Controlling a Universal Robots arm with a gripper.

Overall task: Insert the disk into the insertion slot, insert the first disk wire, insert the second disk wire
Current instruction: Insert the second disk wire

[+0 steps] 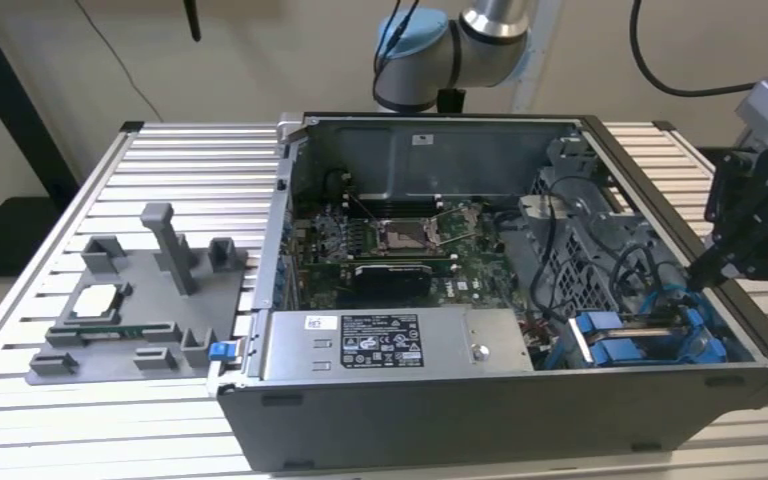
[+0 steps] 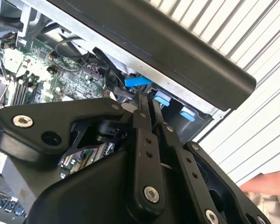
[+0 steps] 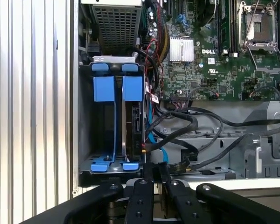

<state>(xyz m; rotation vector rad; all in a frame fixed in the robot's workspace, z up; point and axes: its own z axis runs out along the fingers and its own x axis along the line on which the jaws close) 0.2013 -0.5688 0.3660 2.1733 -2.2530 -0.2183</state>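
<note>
The disk [image 3: 133,123] stands on edge in the insertion slot [image 3: 84,121] of the drive cage, in the bay nearer the motherboard [image 3: 214,60]. Two blue carrier frames show. One holds the single disk, and the other frame [image 3: 104,88] looks empty. The gripper [image 3: 155,168] hangs just beside the cage's end, jaws pressed nearly together, with nothing visible between them. The disk is likely stiff, dense and shock-sensitive, best held by its frame. The blue cable [image 3: 151,140] beside it looks limp, best pinched at its plug.
</note>
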